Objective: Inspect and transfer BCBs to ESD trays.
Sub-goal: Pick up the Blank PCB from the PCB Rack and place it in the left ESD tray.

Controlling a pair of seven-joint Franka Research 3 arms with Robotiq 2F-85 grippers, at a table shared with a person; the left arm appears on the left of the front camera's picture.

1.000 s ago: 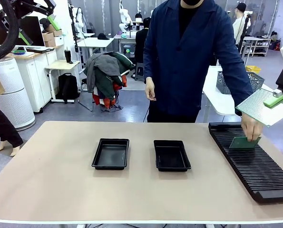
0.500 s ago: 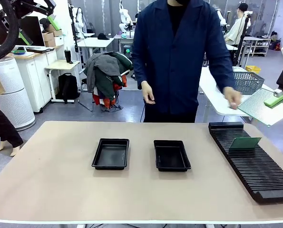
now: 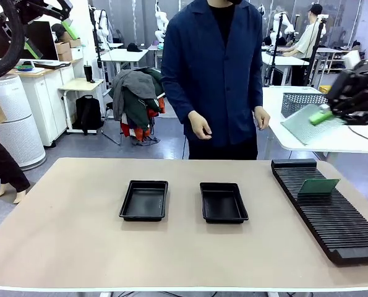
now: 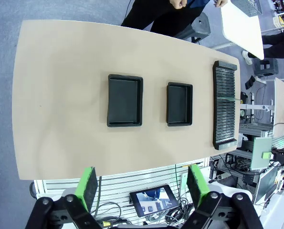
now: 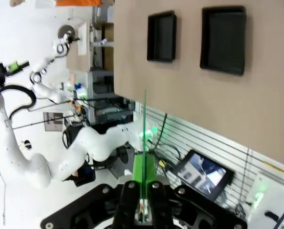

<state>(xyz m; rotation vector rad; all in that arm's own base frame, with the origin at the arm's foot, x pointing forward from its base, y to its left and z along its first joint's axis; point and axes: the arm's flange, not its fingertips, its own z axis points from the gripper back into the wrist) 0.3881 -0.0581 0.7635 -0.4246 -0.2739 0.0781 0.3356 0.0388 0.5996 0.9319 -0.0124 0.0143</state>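
Note:
My right gripper point(image 3: 325, 115) hangs high beyond the table's far right corner, shut on a thin green BCB point(image 3: 302, 124) that tilts down to the left. In the right wrist view this BCB point(image 5: 144, 129) is edge-on between the fingers point(image 5: 138, 177). A second BCB point(image 3: 318, 185) stands upright in the black slotted rack point(image 3: 332, 216). Two black ESD trays point(image 3: 144, 200) point(image 3: 223, 202) lie side by side mid-table with nothing in them. My left gripper point(image 4: 142, 186) is open, high above the near edge, looking down on both trays point(image 4: 125, 100) point(image 4: 180, 104).
A person in a dark blue coat stands at the far side, both hands point(image 3: 201, 127) point(image 3: 261, 116) held back from the table. A white side table with a grey wire basket point(image 3: 300, 103) lies behind the rack. Bare tabletop point(image 3: 66, 223) spreads left of the trays.
The person let go of the board standing in the rack, drew the hand back and stepped left. My right gripper swung left with its board.

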